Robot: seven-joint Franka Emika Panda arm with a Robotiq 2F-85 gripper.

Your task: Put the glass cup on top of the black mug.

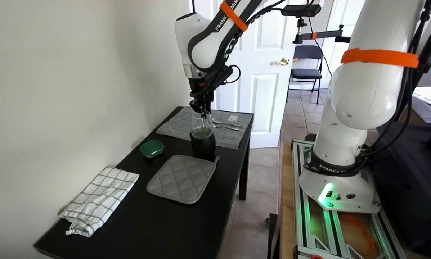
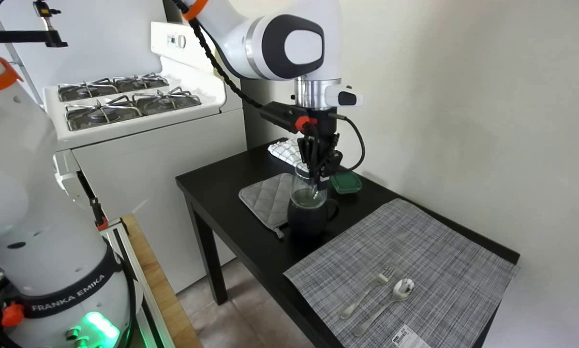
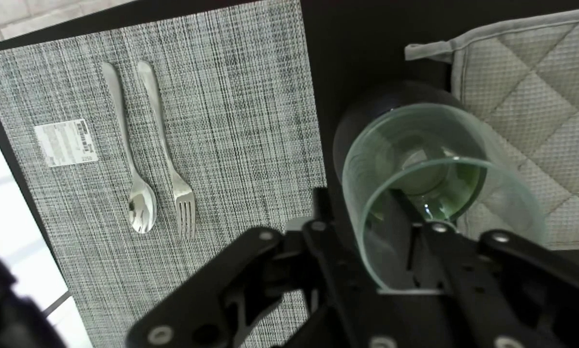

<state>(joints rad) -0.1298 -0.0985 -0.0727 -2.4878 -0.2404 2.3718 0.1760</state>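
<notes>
Seating the glass cup (image 2: 301, 186) on the black mug (image 2: 307, 220) calls for level centring, left-right and near-far; the gripper (image 3: 360, 205) straddles the cup's wall, its clamping impossible to tell.

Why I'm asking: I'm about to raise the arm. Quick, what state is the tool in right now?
Tool: open partway, straddling the wall of the glass cup; whether it touches the glass cannot be told.
</notes>
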